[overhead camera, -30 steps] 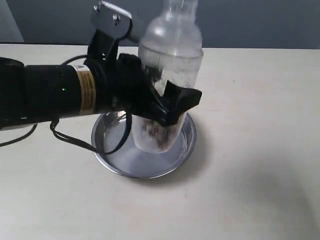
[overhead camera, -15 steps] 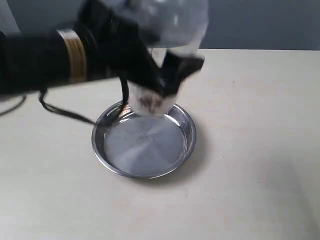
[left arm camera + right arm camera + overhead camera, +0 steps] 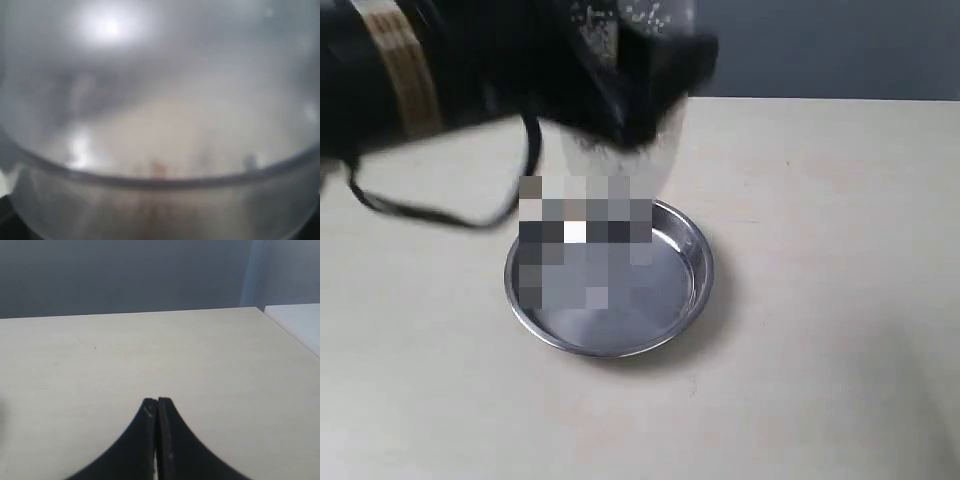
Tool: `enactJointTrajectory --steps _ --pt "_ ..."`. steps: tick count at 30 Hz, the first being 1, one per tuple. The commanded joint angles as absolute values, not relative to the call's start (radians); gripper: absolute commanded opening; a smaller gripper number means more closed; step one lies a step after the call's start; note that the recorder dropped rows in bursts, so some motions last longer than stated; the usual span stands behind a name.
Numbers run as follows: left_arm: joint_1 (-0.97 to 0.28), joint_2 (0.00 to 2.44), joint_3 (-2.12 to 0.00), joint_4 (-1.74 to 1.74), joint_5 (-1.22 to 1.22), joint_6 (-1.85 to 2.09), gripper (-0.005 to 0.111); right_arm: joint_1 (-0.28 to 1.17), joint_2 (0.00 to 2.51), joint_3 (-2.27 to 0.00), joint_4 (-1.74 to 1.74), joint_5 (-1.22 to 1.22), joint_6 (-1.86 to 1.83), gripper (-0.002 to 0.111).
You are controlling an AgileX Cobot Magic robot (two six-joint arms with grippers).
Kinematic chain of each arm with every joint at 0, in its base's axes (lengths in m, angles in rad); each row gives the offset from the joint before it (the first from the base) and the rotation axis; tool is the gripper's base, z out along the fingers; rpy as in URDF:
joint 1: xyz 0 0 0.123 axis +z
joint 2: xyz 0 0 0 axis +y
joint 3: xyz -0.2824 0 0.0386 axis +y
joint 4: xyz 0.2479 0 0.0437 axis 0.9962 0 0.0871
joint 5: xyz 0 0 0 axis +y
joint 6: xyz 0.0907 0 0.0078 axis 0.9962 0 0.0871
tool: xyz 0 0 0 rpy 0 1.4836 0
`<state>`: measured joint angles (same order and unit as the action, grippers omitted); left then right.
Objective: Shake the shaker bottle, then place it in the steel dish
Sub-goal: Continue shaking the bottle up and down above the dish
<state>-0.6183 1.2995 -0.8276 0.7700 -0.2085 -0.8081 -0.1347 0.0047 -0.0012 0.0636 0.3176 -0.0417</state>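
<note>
The left arm [image 3: 410, 70] reaches in high over the beige table [image 3: 820, 300], its black body and its yellowish band smeared by blur. Its claw, the left gripper [image 3: 635, 90], is clamped around the shaker bottle [image 3: 650, 160], dark fingers [image 3: 665, 60] wrapped across the clear frosted wall. The bottle hangs in the air, roughly upright, its top cut off by the upper edge of the exterior view. Its base is well clear of the table, above the far rim of the steel dish [image 3: 698, 270]. The dish sits flat on the table below, and nothing can be made out inside it, though part of it is blocked out. A loose black cable [image 3: 430, 212] droops from the arm.

Up close in the left wrist view, the bottle [image 3: 160, 115] fills everything, cloudy and out of focus, with a faint brownish tint low inside it.

The right gripper [image 3: 158, 407] hovers over bare table [image 3: 200, 350], its two black fingertips pressed together with nothing between them.
</note>
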Motion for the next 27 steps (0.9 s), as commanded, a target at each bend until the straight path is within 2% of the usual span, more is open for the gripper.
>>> enactJointTrajectory --steps 1,3,5,7,11,16,22,27 --pt "-0.620 1.333 -0.780 0.706 -0.219 -0.833 0.000 -0.138 0.000 0.000 0.061 0.305 -0.044 -0.001" --pt "-0.620 1.234 -0.855 0.708 -0.285 -0.767 0.000 -0.138 0.000 0.000 0.061 0.305 -0.044 -0.001" --pt "-0.620 1.185 -0.913 0.700 -0.226 -0.707 0.000 -0.138 0.000 0.000 0.061 0.305 -0.044 -0.001" --pt "-0.621 1.201 -0.877 0.678 -0.148 -0.732 0.000 -0.138 0.000 0.000 0.061 0.305 -0.044 -0.001" --pt "-0.608 1.320 -0.758 0.667 -0.153 -0.752 0.000 -0.138 0.000 0.000 0.061 0.305 -0.044 -0.001" --pt "-0.608 1.204 -0.844 0.662 -0.245 -0.671 0.000 -0.138 0.000 0.000 0.061 0.305 -0.044 -0.001" --pt "-0.608 1.382 -0.680 0.589 -0.204 -0.673 0.000 -0.138 0.000 0.000 0.061 0.305 -0.044 -0.001" --pt "-0.599 1.252 -0.728 0.575 -0.241 -0.615 0.000 -0.138 0.000 0.000 0.061 0.305 -0.044 -0.001"
